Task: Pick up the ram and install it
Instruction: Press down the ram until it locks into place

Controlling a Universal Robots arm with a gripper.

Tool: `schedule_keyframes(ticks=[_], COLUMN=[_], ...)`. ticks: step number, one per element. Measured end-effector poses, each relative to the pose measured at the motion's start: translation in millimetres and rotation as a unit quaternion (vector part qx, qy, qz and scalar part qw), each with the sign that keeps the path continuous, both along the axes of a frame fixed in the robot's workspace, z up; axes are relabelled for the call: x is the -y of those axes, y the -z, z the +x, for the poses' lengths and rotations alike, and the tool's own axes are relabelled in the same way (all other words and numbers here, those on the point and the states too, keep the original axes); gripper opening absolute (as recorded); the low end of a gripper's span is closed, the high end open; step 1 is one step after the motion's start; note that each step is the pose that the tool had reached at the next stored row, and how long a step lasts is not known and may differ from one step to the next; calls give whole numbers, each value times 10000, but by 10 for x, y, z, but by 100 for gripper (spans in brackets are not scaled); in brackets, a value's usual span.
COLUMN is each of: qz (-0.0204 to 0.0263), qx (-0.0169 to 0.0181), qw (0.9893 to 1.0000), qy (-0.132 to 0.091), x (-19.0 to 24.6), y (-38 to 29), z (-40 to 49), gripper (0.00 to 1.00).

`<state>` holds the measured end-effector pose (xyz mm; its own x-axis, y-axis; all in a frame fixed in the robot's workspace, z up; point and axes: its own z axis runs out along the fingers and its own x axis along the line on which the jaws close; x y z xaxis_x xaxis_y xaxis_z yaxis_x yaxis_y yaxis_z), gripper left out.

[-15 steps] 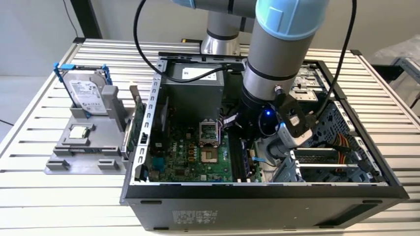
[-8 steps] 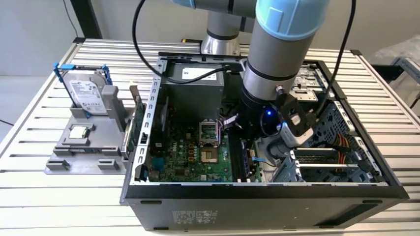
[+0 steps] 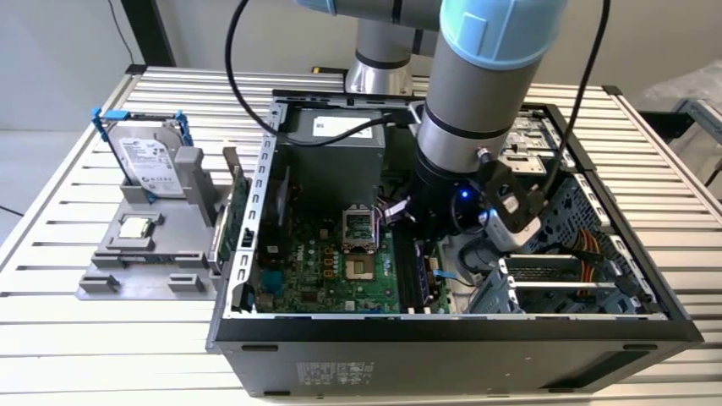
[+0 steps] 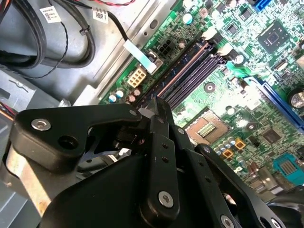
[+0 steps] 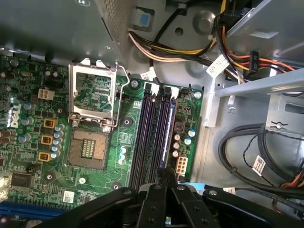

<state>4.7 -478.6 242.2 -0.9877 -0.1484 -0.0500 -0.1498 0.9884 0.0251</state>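
Hovering inside the case (image 3: 243, 254): gripper (image 5: 164, 176), low over the middle of the slots (image 5: 153, 128), at the outermost one.
- Hand: fingers (image 4: 155, 108) drawn together; nothing seen between them.
- Ram (image 3: 226, 211): standing in the outermost slot, right under the gripper.
- Step, as judged: pick-up already made; ram being pressed into the outermost slot.
- Next move calls for: a straight lift clear of the rim, once the ram is seated.
- Edges: cables (image 5: 247, 147) and cage (image 3: 542, 283) close beside the slots; socket (image 5: 92, 97) on the other side. Room is tight sideways, open above
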Motion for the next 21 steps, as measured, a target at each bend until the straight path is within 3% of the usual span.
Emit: schedule_keyframes(ticks=[12, 21], qz=[0, 0], qx=[0, 0], qw=[9993, 9980], qy=[-364, -629], x=[0, 0], y=[0, 0], z=[0, 0], gripper=[0, 0])
